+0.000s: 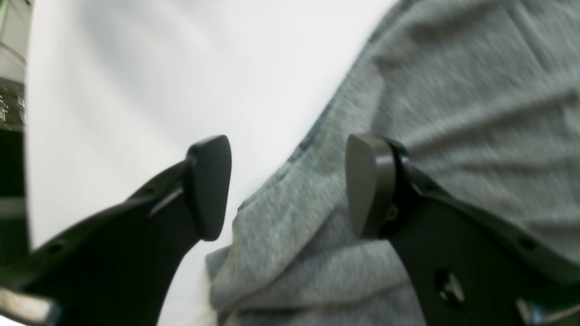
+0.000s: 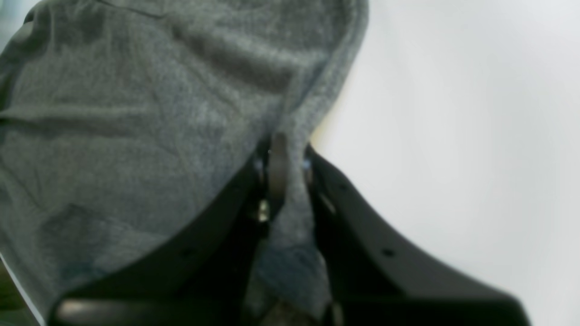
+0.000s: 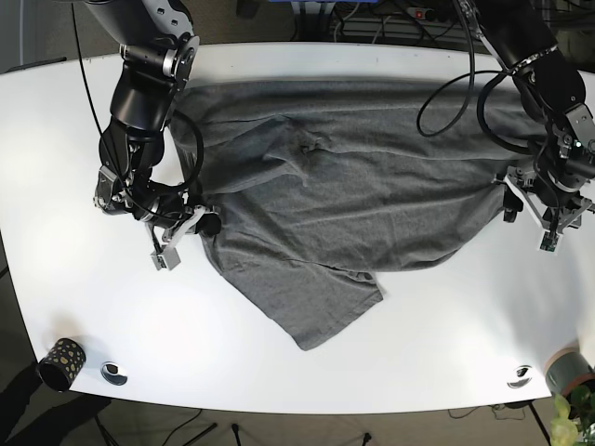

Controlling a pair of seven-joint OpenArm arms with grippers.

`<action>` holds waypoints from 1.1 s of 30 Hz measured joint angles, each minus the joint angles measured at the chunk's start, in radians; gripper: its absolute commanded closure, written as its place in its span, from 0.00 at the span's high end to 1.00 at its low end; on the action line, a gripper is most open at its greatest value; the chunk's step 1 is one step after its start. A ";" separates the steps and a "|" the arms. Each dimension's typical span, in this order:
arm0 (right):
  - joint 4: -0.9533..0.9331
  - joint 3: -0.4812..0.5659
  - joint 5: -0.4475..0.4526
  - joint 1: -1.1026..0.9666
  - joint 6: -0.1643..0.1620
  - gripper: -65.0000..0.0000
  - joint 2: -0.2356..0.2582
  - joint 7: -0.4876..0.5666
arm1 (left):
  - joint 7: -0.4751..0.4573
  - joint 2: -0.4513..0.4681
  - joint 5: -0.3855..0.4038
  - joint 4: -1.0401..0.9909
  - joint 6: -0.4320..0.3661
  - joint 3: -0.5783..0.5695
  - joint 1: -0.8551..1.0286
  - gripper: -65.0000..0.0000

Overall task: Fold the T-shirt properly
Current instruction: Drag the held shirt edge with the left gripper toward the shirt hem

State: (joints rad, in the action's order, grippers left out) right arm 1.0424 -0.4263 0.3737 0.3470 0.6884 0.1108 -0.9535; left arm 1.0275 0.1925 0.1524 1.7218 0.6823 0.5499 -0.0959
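Note:
A grey T-shirt (image 3: 344, 195) lies spread and wrinkled on the white table (image 3: 279, 353), with one part trailing toward the front edge. My right gripper (image 2: 285, 167) is shut on a fold of the shirt's edge; in the base view it (image 3: 200, 223) is at the shirt's left side. My left gripper (image 1: 290, 185) is open, and its fingers (image 1: 208, 185) straddle the shirt's edge (image 1: 281, 213) from well above the table. In the base view it (image 3: 509, 200) is at the shirt's right side.
A dark patterned cup (image 3: 60, 362) and a small round disc (image 3: 114, 373) sit at the table's front left. Another disc (image 3: 521, 376) and a potted plant (image 3: 572, 372) are at the front right. Cables (image 3: 372, 19) lie behind the table.

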 measured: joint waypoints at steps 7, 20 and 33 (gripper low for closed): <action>0.000 0.000 0.000 0.000 0.000 0.00 0.000 0.000 | -0.003 0.008 -0.072 -0.201 -0.046 0.091 -0.086 0.57; 0.000 0.000 0.000 -0.010 0.000 0.00 0.000 0.004 | -0.085 0.076 -0.085 -0.472 -0.046 0.154 -0.109 0.57; 0.000 0.001 0.004 -0.016 0.000 0.00 0.000 0.003 | -0.086 0.071 -0.077 -0.496 -0.045 0.156 -0.103 0.09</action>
State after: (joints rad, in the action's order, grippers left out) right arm 1.0428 -0.4255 0.3775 0.3309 0.6888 0.1108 -0.9504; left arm 0.9413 0.2638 0.0750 1.2263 0.6373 0.7059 -0.1989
